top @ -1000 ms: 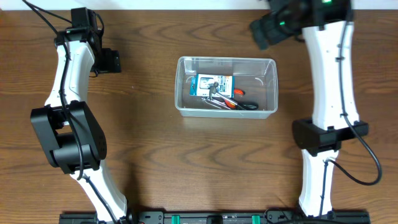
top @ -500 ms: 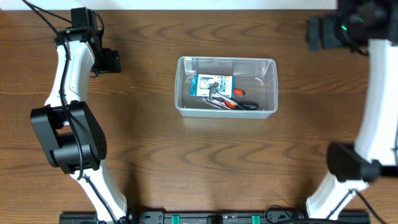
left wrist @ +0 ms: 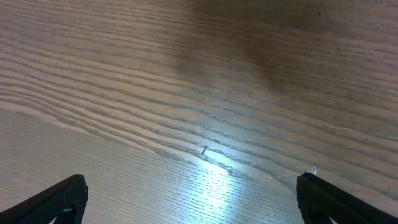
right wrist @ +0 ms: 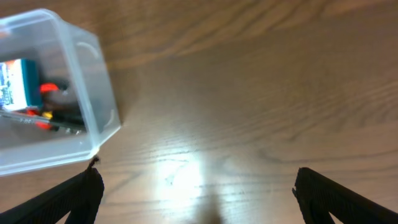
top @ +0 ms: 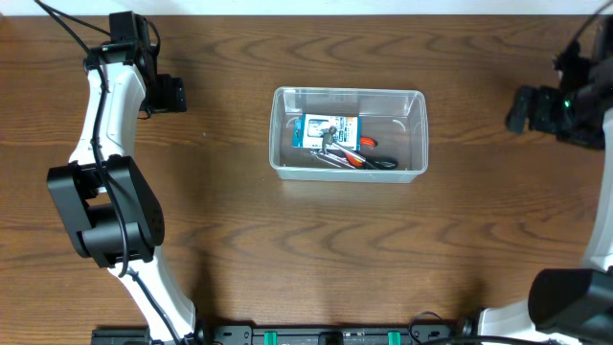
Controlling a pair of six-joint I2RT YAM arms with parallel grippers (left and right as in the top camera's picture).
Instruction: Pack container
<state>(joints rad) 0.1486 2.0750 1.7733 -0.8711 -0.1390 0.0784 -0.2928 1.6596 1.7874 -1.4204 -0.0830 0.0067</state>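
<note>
Overhead: container (top: pixel 347 93) at middle of bench (top: pixel 239 249), holding small box (top: pixel 329 130) and hand tools (top: pixel 359 160). Wide, empty: left claw (left wrist: pixel 189 200), right claw (right wrist: pixel 199 198), neither touching it. Tub likely light, stiff, slippery; grip rim at 1 short end.

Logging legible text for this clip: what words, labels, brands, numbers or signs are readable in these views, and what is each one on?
Blue-and-white box inside the container: it carries printing, but this is too small in the overhead view and too blurred in the right wrist view to read.
Everything else: no words, numbers or signs show in any of the three views.
</note>
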